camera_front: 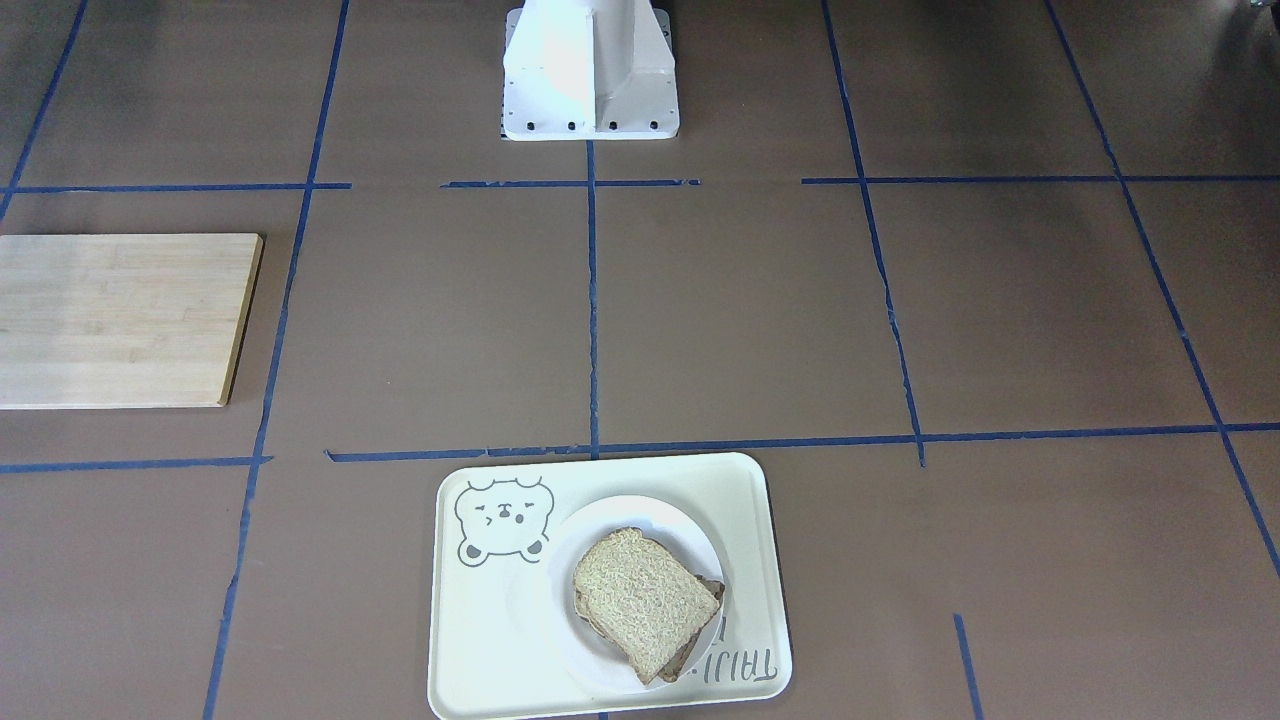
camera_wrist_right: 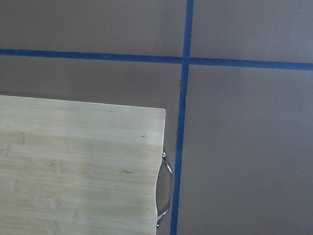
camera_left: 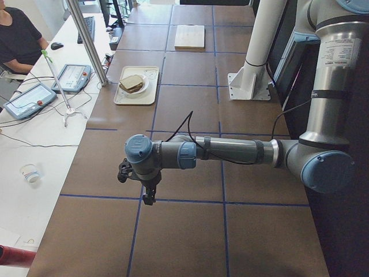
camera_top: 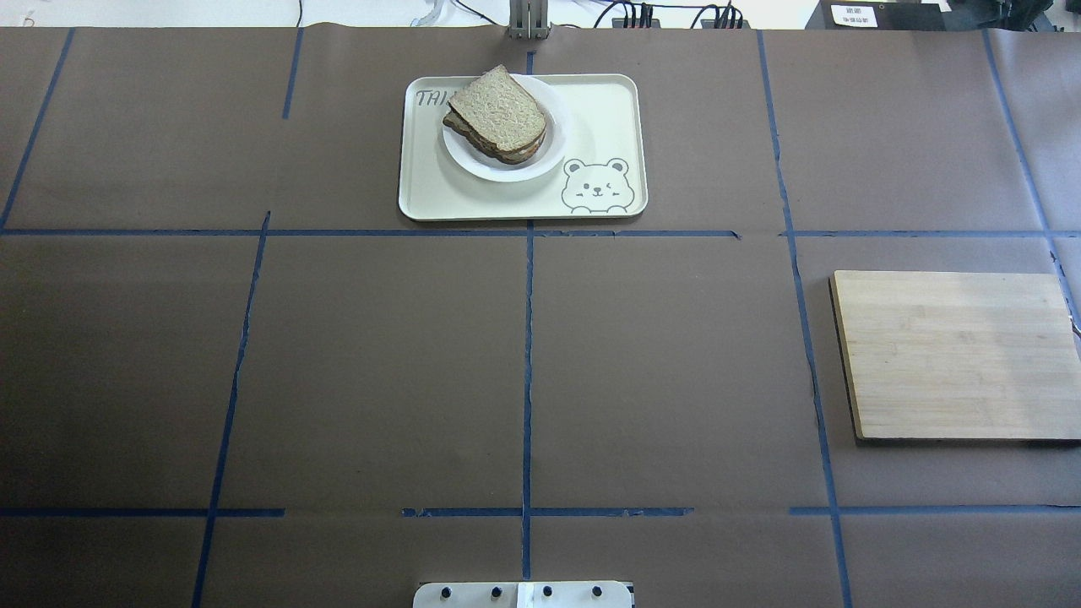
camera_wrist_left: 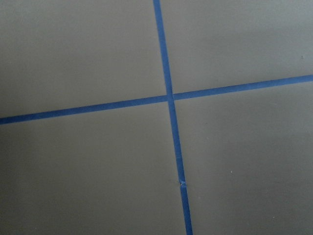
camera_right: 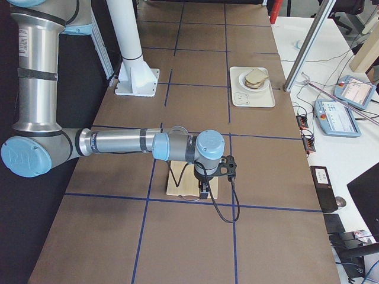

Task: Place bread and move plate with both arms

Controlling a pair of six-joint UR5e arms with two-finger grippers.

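1. The bread (camera_front: 645, 600) lies on the plate (camera_front: 620, 515), apparently on top of a second slice. The plate stands in the tray (camera_front: 480, 640), at the middle of the table's edge on the operators' side.
2. Both parts of the task look done, and probably nothing is left.
3. The left gripper (camera_left: 149, 193) hangs over bare table near the left end. The right gripper (camera_right: 203, 190) hangs over the cutting board (camera_top: 954, 355) near the right end. Both are well apart from the plate.
4. Their jaws are wide open, and they hold nothing.
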